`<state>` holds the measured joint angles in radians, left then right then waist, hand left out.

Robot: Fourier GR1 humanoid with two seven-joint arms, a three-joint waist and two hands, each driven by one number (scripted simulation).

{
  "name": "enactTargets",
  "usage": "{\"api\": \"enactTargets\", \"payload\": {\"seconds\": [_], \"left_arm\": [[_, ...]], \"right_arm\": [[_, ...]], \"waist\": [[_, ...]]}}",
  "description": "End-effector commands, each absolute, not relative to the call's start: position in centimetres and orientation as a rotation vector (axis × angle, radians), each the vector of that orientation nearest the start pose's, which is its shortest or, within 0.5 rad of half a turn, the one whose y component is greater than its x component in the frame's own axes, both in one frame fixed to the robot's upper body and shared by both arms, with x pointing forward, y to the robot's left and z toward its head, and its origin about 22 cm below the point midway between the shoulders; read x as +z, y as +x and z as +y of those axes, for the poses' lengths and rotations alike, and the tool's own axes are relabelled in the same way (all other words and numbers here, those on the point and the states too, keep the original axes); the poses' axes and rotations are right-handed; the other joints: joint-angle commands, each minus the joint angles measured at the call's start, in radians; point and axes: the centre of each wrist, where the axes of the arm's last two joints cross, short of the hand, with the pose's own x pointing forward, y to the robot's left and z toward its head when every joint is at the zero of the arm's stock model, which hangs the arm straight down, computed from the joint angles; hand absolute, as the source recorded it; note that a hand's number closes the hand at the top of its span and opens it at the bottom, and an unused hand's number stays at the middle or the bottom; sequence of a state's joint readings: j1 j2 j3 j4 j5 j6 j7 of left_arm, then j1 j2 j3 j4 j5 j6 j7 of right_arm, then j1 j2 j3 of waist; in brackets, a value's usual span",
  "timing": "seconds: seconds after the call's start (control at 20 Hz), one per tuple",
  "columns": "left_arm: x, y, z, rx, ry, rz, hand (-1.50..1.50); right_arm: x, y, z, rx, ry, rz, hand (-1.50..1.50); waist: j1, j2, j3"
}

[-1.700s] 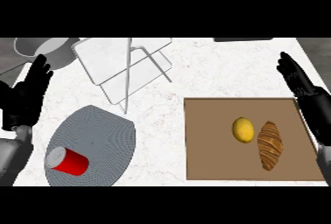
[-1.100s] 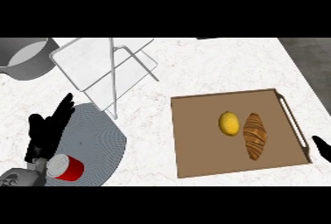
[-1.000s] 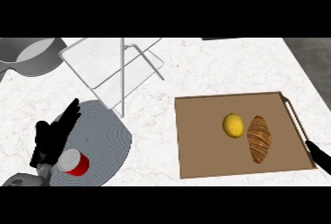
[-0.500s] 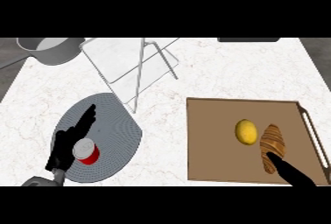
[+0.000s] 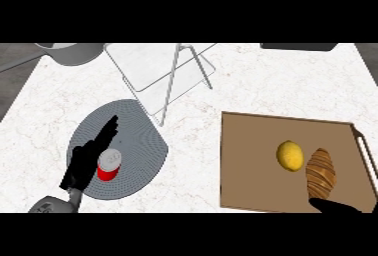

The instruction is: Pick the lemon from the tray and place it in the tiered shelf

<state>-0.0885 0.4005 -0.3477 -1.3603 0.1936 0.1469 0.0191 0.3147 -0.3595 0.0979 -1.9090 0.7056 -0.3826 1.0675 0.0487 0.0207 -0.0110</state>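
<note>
A yellow lemon [image 5: 290, 155] lies on the brown tray [image 5: 251, 150] at the right, just left of a croissant [image 5: 320, 172]. The wire tiered shelf [image 5: 166, 75] stands at the back centre of the counter. Only the tips of my right hand [image 5: 336, 206] show, at the tray's near edge just below the croissant, apart from the lemon. My left hand [image 5: 87, 162] is open with straight fingers over the grey mat [image 5: 140, 135], beside a red can [image 5: 110, 164].
A grey pot [image 5: 72, 52] stands at the back left corner. A dark object [image 5: 299, 46] sits at the counter's far right edge. The tray has a brown handle [image 5: 365, 152] on its right side. Bare marble lies between mat and tray.
The view has tilted down and shifted. My left hand has come in over the mat next to the can. My right hand has dropped to the tray's near edge by the croissant.
</note>
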Motion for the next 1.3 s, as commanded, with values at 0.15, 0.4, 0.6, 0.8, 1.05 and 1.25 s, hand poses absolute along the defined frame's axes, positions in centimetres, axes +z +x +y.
{"api": "enactTargets", "payload": {"seconds": [0.15,0.4,0.6,0.8,1.05,1.25], "left_arm": [[-2.3,25.4,26.2,-0.345,0.084,-1.319,0.0],[-3.0,24.7,24.4,-0.34,0.082,-1.334,0.0],[-2.5,25.5,26.5,-0.324,0.082,-1.319,0.0],[-3.1,24.5,26.6,-0.323,0.097,-1.318,0.0],[-2.7,25.0,26.8,-0.3,0.104,-1.318,0.0],[-3.3,23.8,26.7,-0.3,0.104,-1.326,0.0]], "right_arm": [[7.1,22.0,-26.8,0.06,-1.172,-0.402,-1.5],[7.0,26.2,-24.4,0.087,-1.057,-0.365,-1.5],[5.8,28.3,-23.1,0.107,-1.026,-0.294,-1.5],[5.2,29.8,-22.5,0.106,-1.004,-0.231,-1.5],[4.7,31.5,-20.9,0.141,-1.047,-0.181,-1.5],[4.0,32.6,-20.9,0.126,-1.104,-0.142,-1.5]], "waist": [[0.026,-0.004,0.003],[0.014,-0.011,0.007],[0.0,-0.011,0.006],[-0.013,-0.019,0.007],[-0.034,-0.019,0.008],[-0.026,-0.019,0.008]]}}
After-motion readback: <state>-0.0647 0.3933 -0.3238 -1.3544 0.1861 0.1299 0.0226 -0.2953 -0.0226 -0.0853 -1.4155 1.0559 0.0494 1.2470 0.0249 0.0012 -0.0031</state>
